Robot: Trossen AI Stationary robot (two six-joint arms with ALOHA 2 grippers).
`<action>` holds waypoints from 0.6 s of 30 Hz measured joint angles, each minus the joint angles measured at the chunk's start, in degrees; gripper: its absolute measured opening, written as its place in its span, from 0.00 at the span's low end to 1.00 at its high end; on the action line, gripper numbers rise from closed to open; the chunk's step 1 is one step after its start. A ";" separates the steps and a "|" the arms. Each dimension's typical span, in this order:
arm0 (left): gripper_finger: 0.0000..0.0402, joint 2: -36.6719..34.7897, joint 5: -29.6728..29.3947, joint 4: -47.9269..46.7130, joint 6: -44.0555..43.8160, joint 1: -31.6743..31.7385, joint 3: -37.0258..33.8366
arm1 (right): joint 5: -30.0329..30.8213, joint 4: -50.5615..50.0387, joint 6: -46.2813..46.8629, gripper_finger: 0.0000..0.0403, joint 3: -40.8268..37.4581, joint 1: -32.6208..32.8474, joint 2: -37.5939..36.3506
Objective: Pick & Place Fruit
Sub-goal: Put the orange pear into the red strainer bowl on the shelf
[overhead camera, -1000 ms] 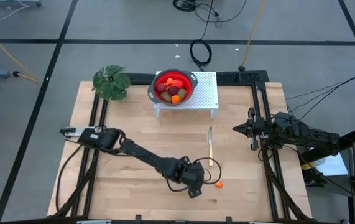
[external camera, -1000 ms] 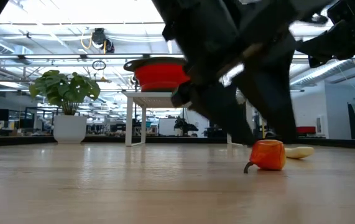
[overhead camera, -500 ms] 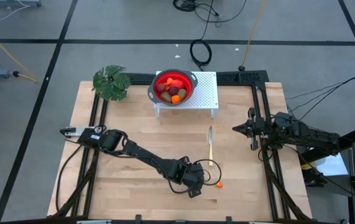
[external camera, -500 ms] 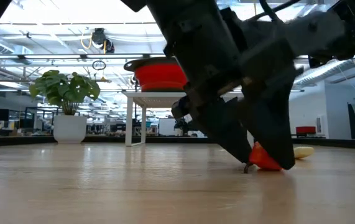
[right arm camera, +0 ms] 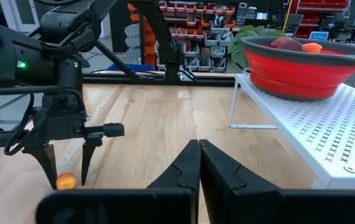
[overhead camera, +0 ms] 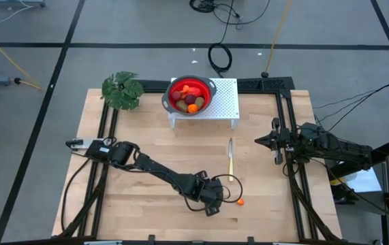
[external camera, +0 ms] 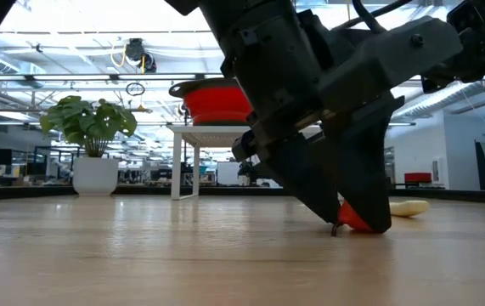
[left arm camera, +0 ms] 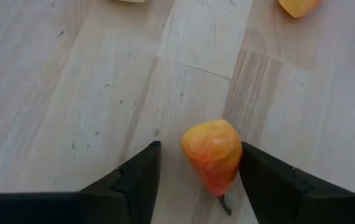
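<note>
A small orange-red fruit (left arm camera: pixel 213 154) lies on the wooden table near its front, its stem end toward the wrist camera. My left gripper (left arm camera: pixel 199 149) is open and tilted down over it, one finger on each side. In the low view the fingers (external camera: pixel 369 183) cover most of the fruit (external camera: pixel 354 219). At the far side a red bowl (overhead camera: pixel 192 94) holds several fruits. My right gripper (right arm camera: pixel 199 152) is shut and waits level above the table's right side (overhead camera: pixel 259 141). My left gripper straddles the fruit from above, slanting down. One finger (left arm camera: pixel 255 171) stands right against the fruit's side (left arm camera: pixel 236 152), and I cannot tell whether it touches. The other finger (left arm camera: pixel 143 171) stands clear of it. The fruit rests on the table.
The bowl sits on a white perforated stand (overhead camera: pixel 227 102). A leafy plant (overhead camera: pixel 122 90) stands at the far left. A slim knife (overhead camera: pixel 230 158) lies just beyond the fruit. A yellow-orange piece (left arm camera: pixel 297 6) shows at the edge of the left wrist view.
My left gripper has come down over the fruit. A second ago the fruit showed whole below the fingers in the low view, and now the fingers reach the table around it and hide most of it.
</note>
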 joint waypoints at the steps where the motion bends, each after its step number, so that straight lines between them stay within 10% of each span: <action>1: 0.50 0.00 -0.17 -0.02 -0.01 0.00 0.00 | 0.02 0.02 0.00 0.00 0.00 0.02 -0.02; 18: 0.26 -4.27 0.78 -6.66 -1.25 2.29 -0.09 | 0.02 0.03 0.00 0.00 0.00 0.00 -0.01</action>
